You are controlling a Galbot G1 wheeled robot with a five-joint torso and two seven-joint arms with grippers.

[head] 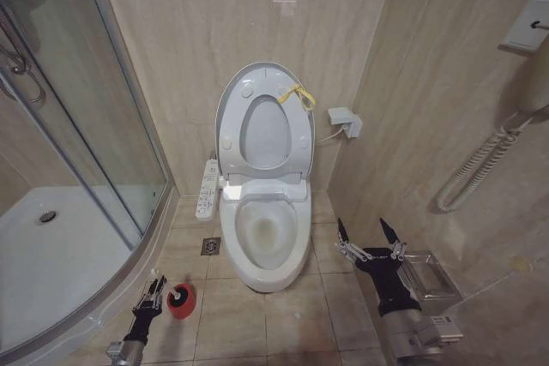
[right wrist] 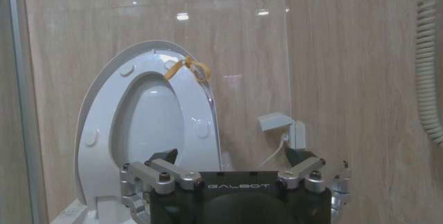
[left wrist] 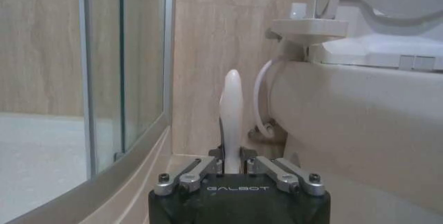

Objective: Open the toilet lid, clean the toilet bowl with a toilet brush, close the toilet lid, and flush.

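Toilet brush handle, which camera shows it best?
The left wrist view: the white toilet brush stands upright between the left gripper fingers. The head view shows the gripper beside the red holder. The right wrist view faces the raised lid.

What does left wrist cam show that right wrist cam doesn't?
Left wrist view alone: the left pincer shut on the toilet brush handle, which stands upright between its fingers, the shower glass beside it and the outer side of the toilet bowl with a thin hose.
Right wrist view alone: the open right pincer, the raised toilet lid with its yellow ribbon, the seat ring up against it, and a small wall box.
Both: the beige tiled wall.
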